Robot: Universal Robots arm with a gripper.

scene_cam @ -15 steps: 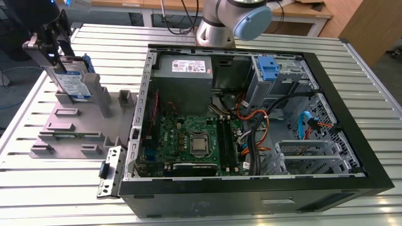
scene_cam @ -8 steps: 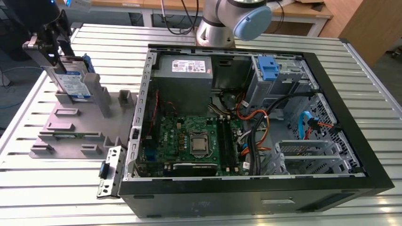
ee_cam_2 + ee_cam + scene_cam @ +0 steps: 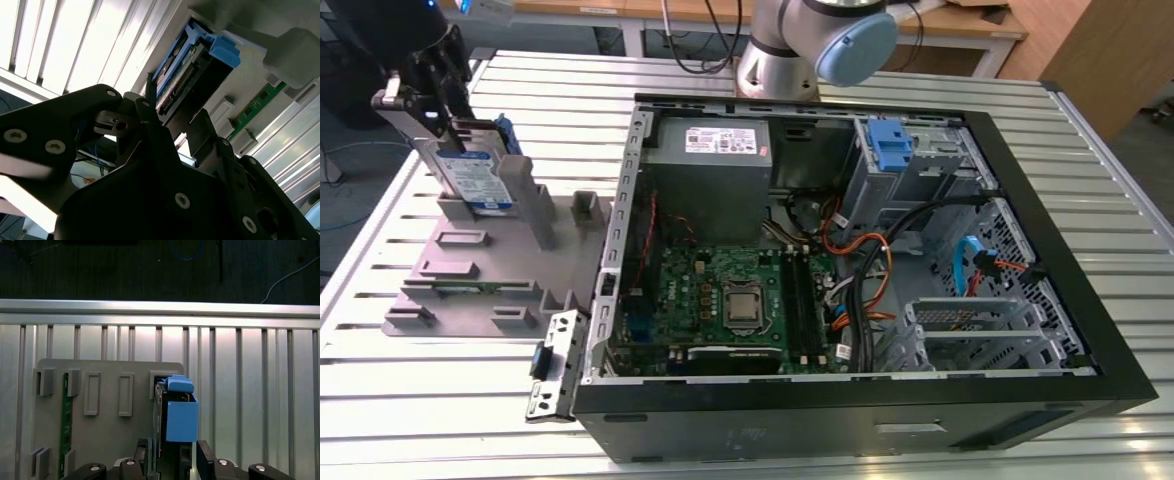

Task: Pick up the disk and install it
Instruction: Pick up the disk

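Note:
The disk [image 3: 474, 178], a silver drive with a blue-and-white label in a blue carrier, stands on edge over the grey fixture [image 3: 467, 265] at the exterior view's left. My gripper [image 3: 450, 138] comes down on its upper end and is closing on the disk. In both wrist views the black fingers [image 3: 205, 456] flank the disk [image 3: 179, 416], whose blue carrier faces the camera. The second wrist view shows the disk [image 3: 186, 75] end-on between the fingers [image 3: 150, 117], with my gripper [image 3: 175, 125] around its near end. I cannot tell whether its lower edge still sits in the fixture's slot.
An open computer case [image 3: 1067, 300] lies at the exterior view's right, with a grey power supply [image 3: 727, 140], motherboard [image 3: 734, 300], cables and a metal bay with a blue latch [image 3: 891, 145]. A green memory stick [image 3: 65, 415] sits in the fixture. The table [image 3: 400, 420] is slatted aluminium.

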